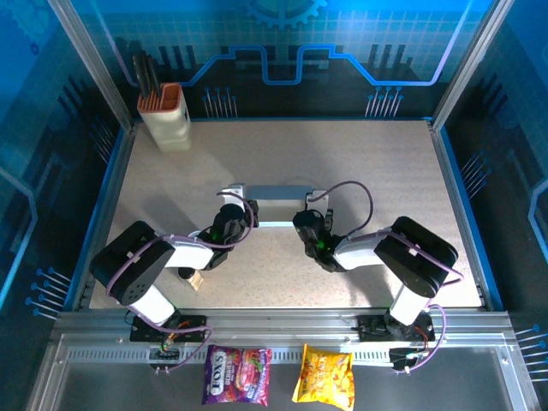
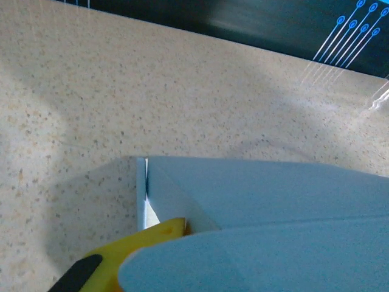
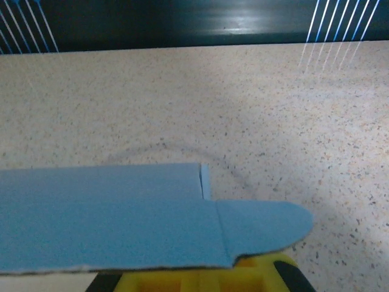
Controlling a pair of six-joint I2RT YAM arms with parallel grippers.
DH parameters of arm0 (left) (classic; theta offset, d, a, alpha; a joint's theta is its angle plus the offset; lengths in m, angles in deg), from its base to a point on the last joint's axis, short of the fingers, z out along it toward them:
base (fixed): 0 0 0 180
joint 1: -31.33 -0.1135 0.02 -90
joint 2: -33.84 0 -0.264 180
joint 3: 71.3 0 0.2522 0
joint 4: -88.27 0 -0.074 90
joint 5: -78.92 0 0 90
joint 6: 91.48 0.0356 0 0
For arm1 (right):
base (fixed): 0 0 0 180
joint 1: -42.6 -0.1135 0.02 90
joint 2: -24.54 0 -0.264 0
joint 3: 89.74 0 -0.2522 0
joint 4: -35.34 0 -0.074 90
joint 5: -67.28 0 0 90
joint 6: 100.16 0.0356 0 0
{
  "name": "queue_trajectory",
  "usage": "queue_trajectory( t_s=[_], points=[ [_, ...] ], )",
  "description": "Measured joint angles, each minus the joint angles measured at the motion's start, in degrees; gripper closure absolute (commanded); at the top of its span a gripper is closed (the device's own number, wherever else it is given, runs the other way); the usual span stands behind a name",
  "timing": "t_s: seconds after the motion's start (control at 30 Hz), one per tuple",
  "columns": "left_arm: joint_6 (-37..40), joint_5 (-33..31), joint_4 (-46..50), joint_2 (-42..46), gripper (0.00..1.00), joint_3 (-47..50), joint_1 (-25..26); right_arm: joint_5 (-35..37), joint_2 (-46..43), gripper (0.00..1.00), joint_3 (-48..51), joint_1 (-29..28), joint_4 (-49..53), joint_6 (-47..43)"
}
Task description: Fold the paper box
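Note:
The paper box (image 1: 276, 204) lies mid-table as a long, low, partly folded shape with pale panels and flaps. My left gripper (image 1: 231, 216) is at its left end. In the left wrist view one yellow finger (image 2: 146, 238) touches the box's (image 2: 261, 194) corner under a rounded flap, and the other finger is hidden. My right gripper (image 1: 310, 224) is at the box's right end. In the right wrist view the yellow jaws (image 3: 200, 277) sit closed at the near edge of a flat panel (image 3: 109, 213) with a rounded tab.
A tall cream holder with an orange top (image 1: 164, 116) stands at the back left. A purple snack bag (image 1: 237, 374) and a yellow one (image 1: 325, 374) lie on the front rail. A small tan piece (image 1: 196, 281) lies by the left arm. Raised frame edges border the table.

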Motion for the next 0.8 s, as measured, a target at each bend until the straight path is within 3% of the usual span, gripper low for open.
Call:
queue_trajectory(
  t_s=[0.2,0.57,0.8],
  points=[
    [-0.35,0.61,7.63,7.93,0.69,1.33,0.52,-1.05,0.48,1.00,1.03,-0.72,-1.84,0.17],
    [-5.05,-0.52,34.12,28.20,0.55,1.70,0.96,-2.62,2.45,1.00,1.88,-1.99,-3.52,0.17],
    [-6.32,-0.85,46.93,29.00,0.54,-5.22,0.87,-2.64,2.86,1.00,1.88,-2.14,-3.21,0.15]
  ],
)
